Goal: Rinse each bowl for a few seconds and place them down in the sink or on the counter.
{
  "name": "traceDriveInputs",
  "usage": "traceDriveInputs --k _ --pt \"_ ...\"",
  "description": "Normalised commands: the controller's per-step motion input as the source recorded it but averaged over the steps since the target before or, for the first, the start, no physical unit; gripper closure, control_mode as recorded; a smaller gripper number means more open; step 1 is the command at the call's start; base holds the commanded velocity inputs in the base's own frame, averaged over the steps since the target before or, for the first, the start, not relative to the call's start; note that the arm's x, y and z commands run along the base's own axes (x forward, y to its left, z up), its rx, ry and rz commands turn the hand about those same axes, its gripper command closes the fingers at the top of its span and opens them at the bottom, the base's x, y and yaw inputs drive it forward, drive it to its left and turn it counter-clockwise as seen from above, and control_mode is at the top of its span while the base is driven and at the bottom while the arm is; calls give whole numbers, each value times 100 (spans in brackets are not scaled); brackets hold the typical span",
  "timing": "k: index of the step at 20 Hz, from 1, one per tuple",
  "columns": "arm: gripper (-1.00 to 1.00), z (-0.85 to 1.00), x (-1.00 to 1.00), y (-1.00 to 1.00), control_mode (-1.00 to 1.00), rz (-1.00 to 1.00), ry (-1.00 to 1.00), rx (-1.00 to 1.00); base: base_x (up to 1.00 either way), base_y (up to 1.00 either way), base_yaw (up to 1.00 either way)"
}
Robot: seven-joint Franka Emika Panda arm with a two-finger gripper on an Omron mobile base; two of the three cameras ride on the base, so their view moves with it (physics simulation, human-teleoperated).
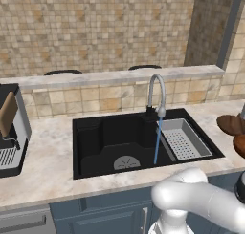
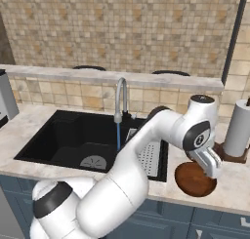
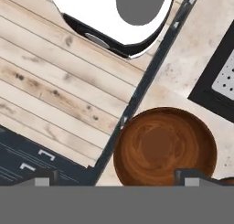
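One reddish-brown bowl (image 2: pixel 193 182) (image 3: pixel 164 147) lies on the counter (image 2: pixel 229 191) right of the sink (image 2: pixel 63 135), near the front edge. My gripper (image 2: pixel 211 167) (image 3: pixel 116 179) hangs just above it, open wide and holding nothing. In the hand view the right fingertip (image 3: pixel 189 176) is over the bowl's rim and the left one is past the counter edge. The left base view shows this bowl (image 1: pixel 240 144) at the right border and a second bowl (image 1: pixel 232 124) behind it. Water runs from the silver faucet (image 1: pixel 157 92) into the black sink (image 1: pixel 95 132).
A grey perforated tray (image 1: pixel 184 140) (image 2: pixel 149 157) fills the sink's right end. A paper towel roll (image 2: pixel 240 128) stands just behind the bowls. A coffee machine (image 1: pixel 9 132) sits on the counter (image 1: pixel 48 156) at far left. A raised tiled ledge runs behind the sink.
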Motion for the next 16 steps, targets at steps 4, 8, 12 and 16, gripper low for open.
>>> traceDriveInputs --k 4,8,12,16 --pt "-100 4 0 100 -100 21 -11 -11 0 0 0" --pt "-100 22 0 100 -100 25 -8 -13 0 0 0" --pt "-100 37 -1 100 -100 20 -2 -10 0 0 0" --pt "-100 31 0 100 -100 22 0 -8 0 0 0"
